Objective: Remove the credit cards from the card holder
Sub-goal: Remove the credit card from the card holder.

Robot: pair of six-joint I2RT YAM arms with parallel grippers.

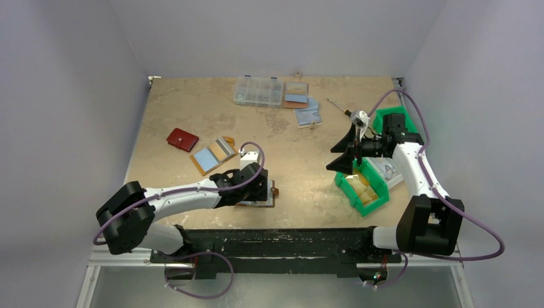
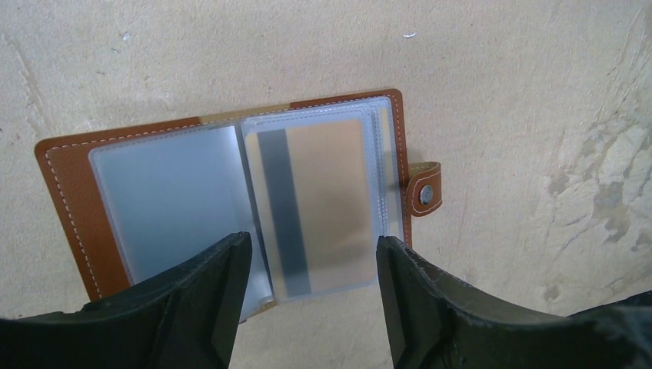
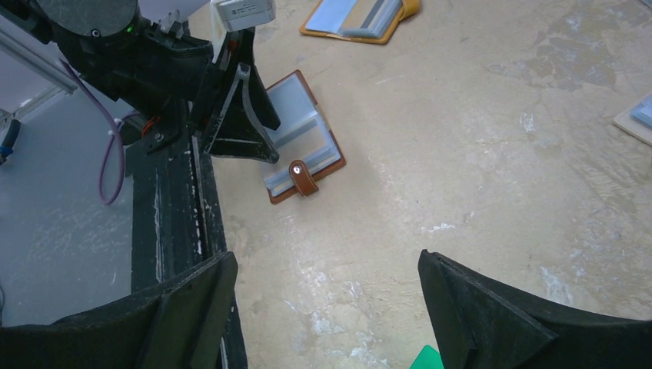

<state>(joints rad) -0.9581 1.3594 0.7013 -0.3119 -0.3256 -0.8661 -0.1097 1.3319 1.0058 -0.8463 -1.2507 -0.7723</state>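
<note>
The card holder (image 2: 69,192) lies open on the table, brown leather with a snap tab (image 2: 424,189) on its right. Its clear sleeves face up. The right sleeve holds a gold-orange credit card (image 2: 330,200) with a dark stripe. The left sleeve looks pale and empty. My left gripper (image 2: 311,254) is open just above the holder's near edge, its jaws on either side of the card sleeve, holding nothing. From above, the left gripper (image 1: 258,185) covers most of the holder (image 1: 264,203). My right gripper (image 1: 335,157) is open and empty, raised beside the green bin; the holder (image 3: 327,157) also shows in its view.
A green bin (image 1: 346,188) with pale yellowish contents stands at the right, with a second green bin (image 1: 385,114) behind it. A dark red wallet (image 1: 182,139), a brown holder with a blue card (image 1: 213,154), a clear box (image 1: 258,91), more holders (image 1: 296,95) and a screwdriver (image 1: 338,107) lie farther back.
</note>
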